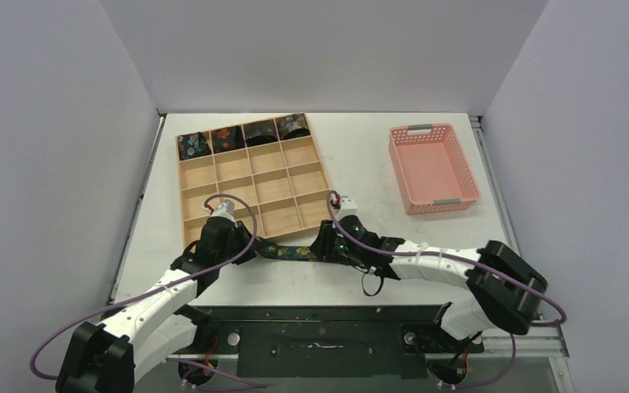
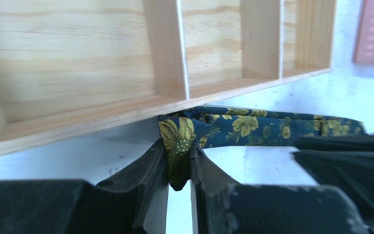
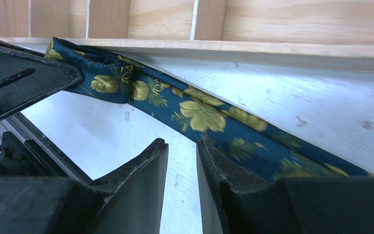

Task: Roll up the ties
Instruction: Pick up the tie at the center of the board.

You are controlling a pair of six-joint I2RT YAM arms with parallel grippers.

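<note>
**White desk, one tie laid out, coil not yet begun**

White desk (image 1: 360,164) between grey walls carries the work. At its near side the left hand (image 2: 178,146) is clamped on one end of the loose tie (image 2: 253,124), with the printed cloth bunched between its fingers. The right hand (image 3: 181,142) stands a narrow slit apart with bare desk showing in the gap. The tie passes by one fingertip rather than between the two, so it appears to grip nothing.

The pinch seems to hold only a crumpled corner. A wrist turn could let it slip, or start the coil crooked. With the far end unheld, the strip may drag instead of winding. The wooden tray (image 1: 282,214) sits just beside the fingers, and its near wall could snag them.

Both arms reach forward and inward. Their hands are low over the desk and face each other along the tie, which lies flat between them. Four coiled ties (image 1: 246,135) fill the tray's far row. A pink basket (image 1: 432,172) sits well apart to the right.
</note>
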